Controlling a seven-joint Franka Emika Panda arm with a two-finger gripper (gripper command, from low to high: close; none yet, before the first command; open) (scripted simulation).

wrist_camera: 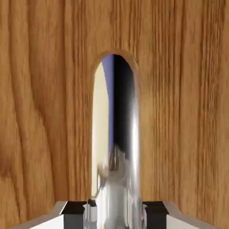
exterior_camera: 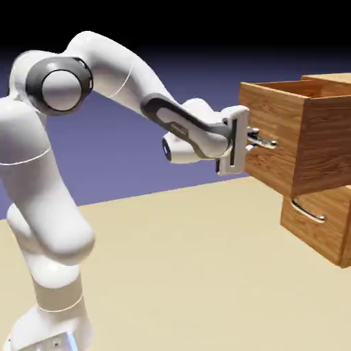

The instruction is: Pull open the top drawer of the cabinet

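Panda arm [exterior_camera: 116,68]: white and jointed, reaching across from the exterior view's left, its hand turned flat toward the cabinet.
Wood-grain cabinet [exterior_camera: 337,78]: at the exterior view's right, cut off by the picture's edge.
Top drawer [exterior_camera: 274,137]: the upper of the two, standing well out past the lower one, its open top showing at the rim; the pull looks well along, perhaps nearly done.
Lower drawer [exterior_camera: 319,226]: beneath it, set farther back, apart from the gripper.
Top drawer's bar handle [wrist_camera: 115,134]: curved, polished silver, fixed to the front panel between the finger tips.
Two-finger gripper [wrist_camera: 115,214]: closed on that handle, a finger at either side of the bar.
Lower bar handle [exterior_camera: 308,211]: same curved silver type, nothing on it.
Drawer's handling: likely stiff and boxy, moderately heavy, sliding straight on its runners; a sideways tug could bind it.
Handle's handling: rigid, smooth, probably slippery; best held mid-bar, square to the front, with a firm squeeze and a steady straight pull.
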